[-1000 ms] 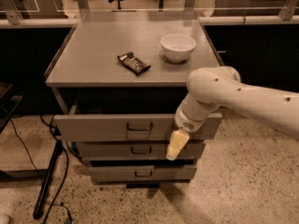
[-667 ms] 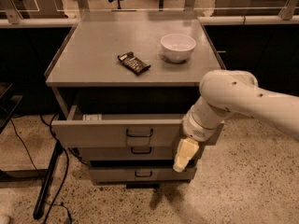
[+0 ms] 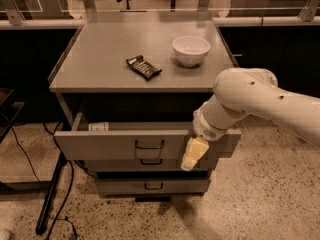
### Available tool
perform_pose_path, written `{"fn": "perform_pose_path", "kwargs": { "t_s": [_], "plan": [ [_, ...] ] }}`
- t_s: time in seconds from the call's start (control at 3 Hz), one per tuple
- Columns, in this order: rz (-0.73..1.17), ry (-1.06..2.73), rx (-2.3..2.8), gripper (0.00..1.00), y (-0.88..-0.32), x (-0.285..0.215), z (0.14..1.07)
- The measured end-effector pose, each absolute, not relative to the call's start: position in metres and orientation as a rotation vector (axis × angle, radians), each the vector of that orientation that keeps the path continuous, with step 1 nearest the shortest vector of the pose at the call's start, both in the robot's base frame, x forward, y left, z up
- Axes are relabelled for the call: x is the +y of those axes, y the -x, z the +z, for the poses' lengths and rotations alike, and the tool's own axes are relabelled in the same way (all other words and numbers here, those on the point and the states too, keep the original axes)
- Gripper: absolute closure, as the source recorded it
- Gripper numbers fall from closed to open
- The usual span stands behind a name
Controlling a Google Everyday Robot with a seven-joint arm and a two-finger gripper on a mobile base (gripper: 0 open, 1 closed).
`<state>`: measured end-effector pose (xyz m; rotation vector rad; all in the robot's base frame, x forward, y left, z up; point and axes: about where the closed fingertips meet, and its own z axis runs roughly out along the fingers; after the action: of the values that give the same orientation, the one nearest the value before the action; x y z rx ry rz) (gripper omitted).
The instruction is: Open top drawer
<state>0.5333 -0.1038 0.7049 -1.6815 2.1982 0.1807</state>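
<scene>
One pincer (image 3: 194, 154), grip unclear, before top drawer (image 3: 100, 145); bowl (image 3: 191, 50), wrapper (image 3: 144, 67) on grey tabletop (image 3: 95, 59); speckled floor (image 3: 260, 204).

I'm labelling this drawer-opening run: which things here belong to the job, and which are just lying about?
Part of the job: top drawer, partly open; its bar handle; gripper, at the drawer front's right end.

Just lying about: white bowl and dark packet on the cabinet top; middle drawer and bottom drawer below.

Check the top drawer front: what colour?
Grey top drawer, dark handle; shows best in the camera view. Gripper hangs at its right front.
</scene>
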Motion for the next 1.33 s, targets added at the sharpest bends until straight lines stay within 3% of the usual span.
{"fn": "perform_pose_path", "kwargs": {
  "t_s": [1.33],
  "plan": [
    [0.28,1.806,2.321,0.0,-0.513,-0.107,0.649]
  ]
}}
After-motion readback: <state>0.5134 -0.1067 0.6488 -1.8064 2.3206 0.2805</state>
